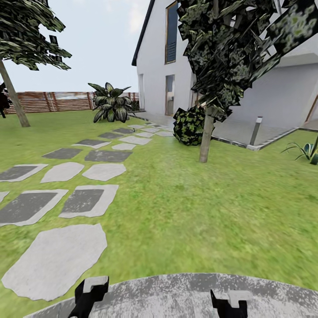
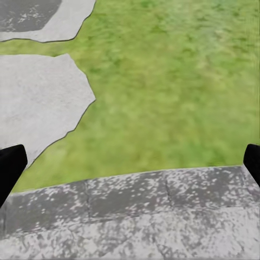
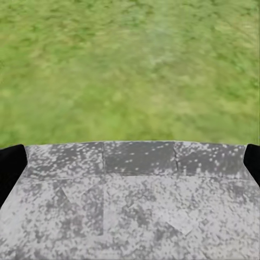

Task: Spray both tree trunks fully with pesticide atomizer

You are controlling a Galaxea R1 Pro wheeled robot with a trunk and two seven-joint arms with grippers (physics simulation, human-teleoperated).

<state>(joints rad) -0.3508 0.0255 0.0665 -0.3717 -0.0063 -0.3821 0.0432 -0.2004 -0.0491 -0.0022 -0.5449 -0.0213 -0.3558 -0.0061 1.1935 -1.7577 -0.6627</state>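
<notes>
Two trees stand on the grass floor (image 1: 190,207) of the garden. The nearer tree's pale trunk (image 1: 206,137) rises right of centre, under a dark jagged leaf mass (image 1: 229,48). The other tree's leaning trunk (image 1: 14,99) is at the far left by the fence. The pesticide atomizer is out of view. My left gripper (image 1: 90,293) and right gripper (image 1: 229,304) hang low at the bottom edge, over a mottled grey paved rim (image 1: 176,291). In the wrist views the left gripper (image 2: 130,162) and right gripper (image 3: 130,162) are open, black fingers far apart, nothing between them.
Grey stepping stones (image 1: 84,198) run from front left toward the white house (image 1: 287,97). A round bush (image 1: 190,126) sits beside the nearer trunk, and a grey bollard (image 1: 256,130) stands to its right. A broad-leaf plant (image 1: 110,106) and a brown slat fence (image 1: 57,100) lie behind.
</notes>
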